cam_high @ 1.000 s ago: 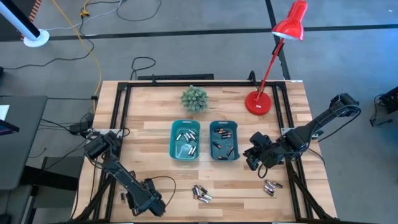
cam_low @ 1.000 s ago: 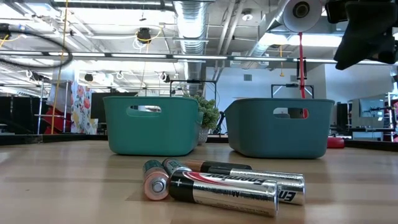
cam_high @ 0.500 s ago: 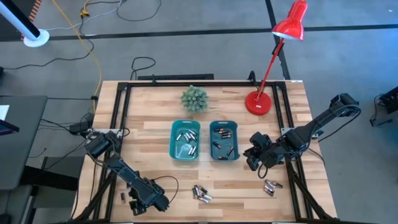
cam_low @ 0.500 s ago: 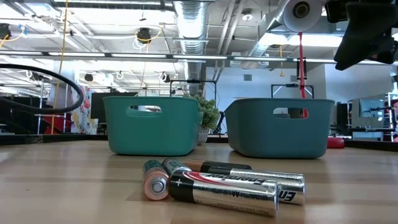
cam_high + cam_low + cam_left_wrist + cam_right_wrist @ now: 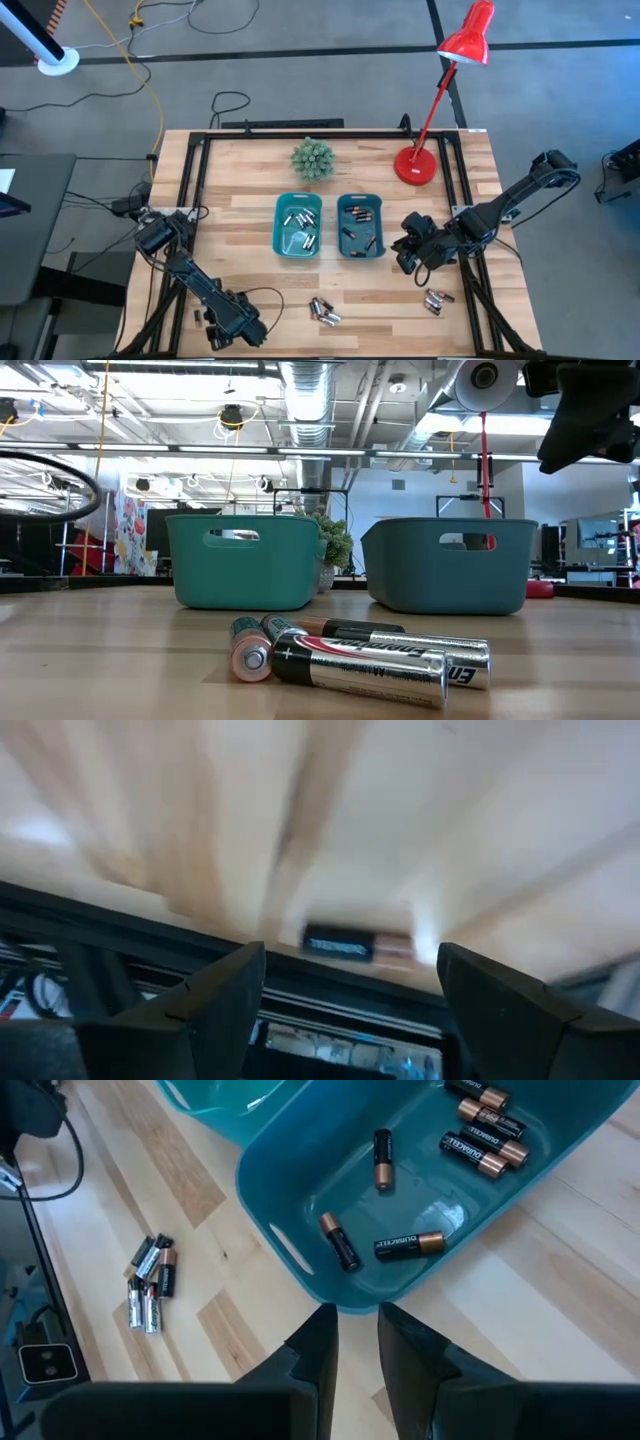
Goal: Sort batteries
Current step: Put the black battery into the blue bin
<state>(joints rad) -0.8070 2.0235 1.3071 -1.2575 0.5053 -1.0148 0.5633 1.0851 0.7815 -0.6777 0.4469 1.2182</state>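
Spread wide, the left gripper (image 5: 345, 982) hovers at the table's near-left edge over one blurred dark copper-tipped battery (image 5: 355, 946). Right gripper (image 5: 356, 1342), fingers nearly together, holds nothing beside the right teal plastic bin (image 5: 360, 226). Loose cells (image 5: 323, 311) lie on the pale wooden table (image 5: 240, 210).

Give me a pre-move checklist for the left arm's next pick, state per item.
1. Left gripper open: ok, fingers spread wide.
2. Target in front of it: ok, one dark-and-copper battery lies between the fingers on the wood by the table's black edge rail.
3. Battery lined up: cannot tell, the left wrist view is smeared.
4. Both teal bins upright and reachable: ok.
5. Right gripper out of the way: ok, it hangs beside the right bin, fingers nearly together, nothing visible between them.
6. Loose pile undisturbed near the front edge: ok.
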